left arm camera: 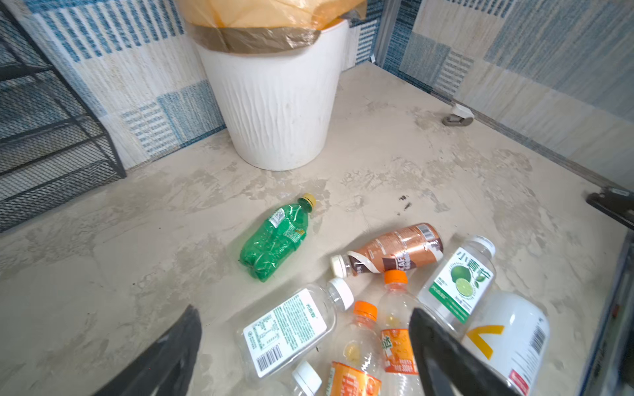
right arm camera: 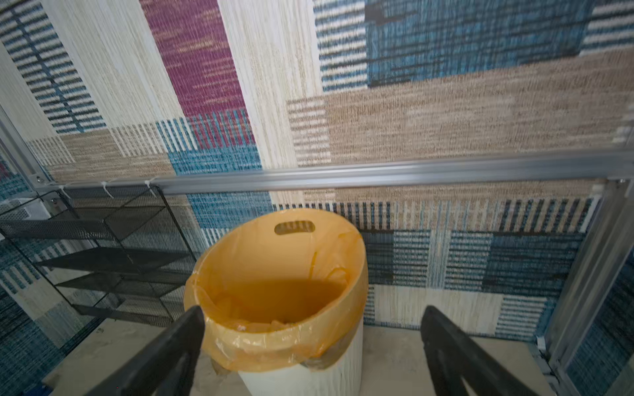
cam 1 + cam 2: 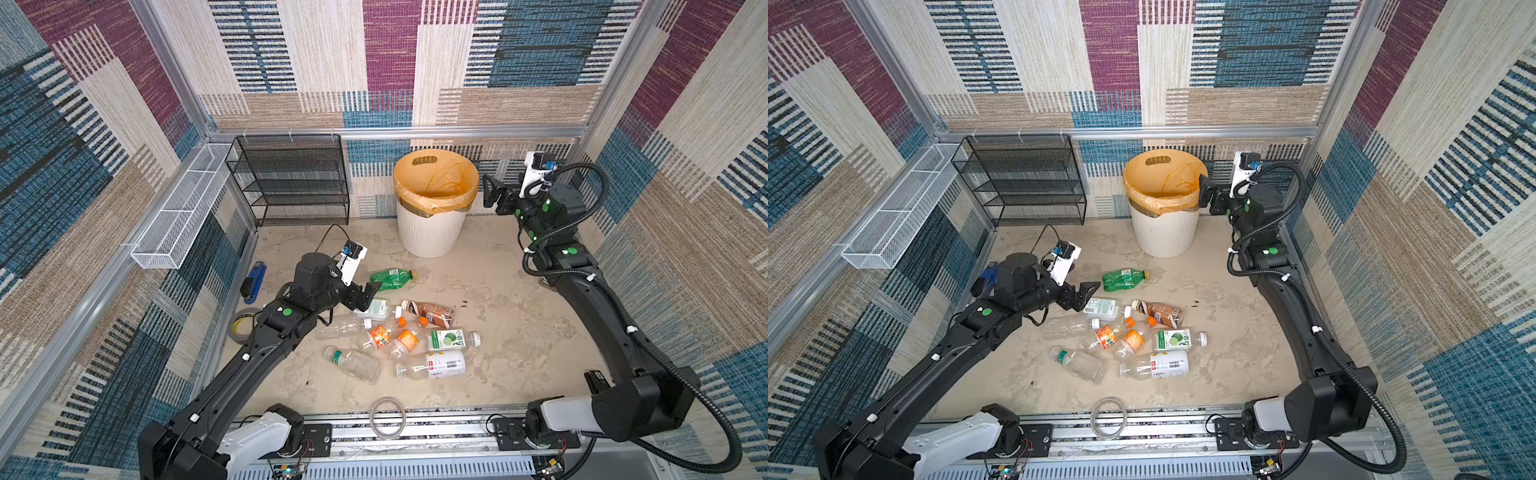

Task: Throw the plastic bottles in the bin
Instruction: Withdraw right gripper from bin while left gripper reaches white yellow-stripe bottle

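In both top views the walls [image 3: 374, 62] are a woven patchwork of blue, maroon, cream and tan blocks, many of them striped. The tabletop [image 3: 498, 332] is mottled beige. At upper centre the bin [image 3: 430, 237] is white with fine vertical ribs, and its bag [image 3: 436, 197] is orange-yellow. Left of it are a black mesh rack [image 3: 291, 183] and a white wire basket [image 3: 178, 220]. Among the plastic bottles [image 3: 380, 336] at centre, two are clear with orange labels and caps. The green bottle [image 3: 390, 279] has a yellow cap, and the brown bottle [image 3: 436, 314] a white one. The lime-label bottle [image 3: 451, 338] shows green on white, and the milky bottle [image 3: 442, 365] has a black barcode. The stapler [image 3: 254, 280] at left is blue and black.
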`<state>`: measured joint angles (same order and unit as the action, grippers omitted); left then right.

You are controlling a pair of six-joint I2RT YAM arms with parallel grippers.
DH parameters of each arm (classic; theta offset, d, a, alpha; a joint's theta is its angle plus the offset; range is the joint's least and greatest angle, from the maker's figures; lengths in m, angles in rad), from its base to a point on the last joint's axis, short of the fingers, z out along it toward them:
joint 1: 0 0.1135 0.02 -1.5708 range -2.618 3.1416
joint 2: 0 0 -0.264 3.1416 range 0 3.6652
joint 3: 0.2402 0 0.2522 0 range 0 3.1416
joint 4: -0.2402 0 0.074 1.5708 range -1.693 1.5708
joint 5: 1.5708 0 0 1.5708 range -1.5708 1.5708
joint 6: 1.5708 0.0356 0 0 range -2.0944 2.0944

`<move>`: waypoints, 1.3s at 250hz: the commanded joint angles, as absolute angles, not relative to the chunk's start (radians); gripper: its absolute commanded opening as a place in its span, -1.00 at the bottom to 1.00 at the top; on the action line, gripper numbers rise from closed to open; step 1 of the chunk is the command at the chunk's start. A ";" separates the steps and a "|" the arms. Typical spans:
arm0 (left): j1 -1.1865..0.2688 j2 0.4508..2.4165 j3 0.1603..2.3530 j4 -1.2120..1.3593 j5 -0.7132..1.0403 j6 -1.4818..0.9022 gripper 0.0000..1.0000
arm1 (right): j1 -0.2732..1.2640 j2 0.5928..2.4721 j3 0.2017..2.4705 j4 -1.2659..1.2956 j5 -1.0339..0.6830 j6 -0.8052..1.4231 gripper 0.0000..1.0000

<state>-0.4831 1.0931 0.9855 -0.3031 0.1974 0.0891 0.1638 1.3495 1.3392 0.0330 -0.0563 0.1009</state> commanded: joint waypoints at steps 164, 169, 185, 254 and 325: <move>-1.093 1.195 0.953 -0.566 0.020 0.068 0.89 | 0.130 1.193 0.747 0.131 -0.057 0.252 0.99; -1.109 1.209 0.956 -0.566 0.009 0.073 0.88 | 0.127 1.190 0.741 0.133 -0.058 0.251 0.99; -1.144 1.264 0.962 -0.548 -0.002 0.082 0.87 | 0.126 1.182 0.732 0.140 -0.064 0.251 1.00; -1.178 1.474 1.025 -0.439 0.033 0.117 0.87 | 0.123 1.136 0.688 0.150 -0.069 0.250 0.98; -1.187 1.609 1.083 -0.431 0.053 0.192 0.84 | 0.120 1.121 0.667 0.155 -0.059 0.245 0.97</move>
